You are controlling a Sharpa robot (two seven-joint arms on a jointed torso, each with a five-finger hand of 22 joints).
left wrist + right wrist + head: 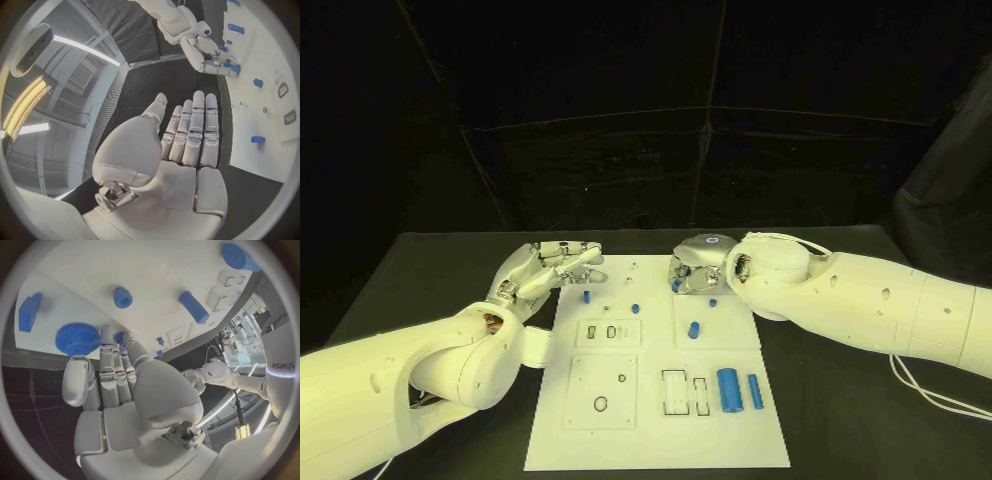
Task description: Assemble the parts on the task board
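The white task board [661, 400] lies in the middle of the black table. My right hand [694, 268] hovers over its far end, also seen from the left wrist view [209, 52]. Its thumb and a finger [107, 337] pinch a small blue part beside a blue gear [78, 338], which rests on the board. Beside the gear are a blue block [28, 312], a small round part [123, 297] and a blue cylinder [194, 307]. My left hand [555, 264] floats off the board's far left corner, palm flat and fingers [197, 125] straight, holding nothing.
On the near right of the board lie a thick blue cylinder [728, 384] and a thinner one [754, 391]. Small blue parts [586, 296] [635, 309] [695, 328] stand mid-board, near several empty cut-outs [600, 403]. Bare black table flanks the board.
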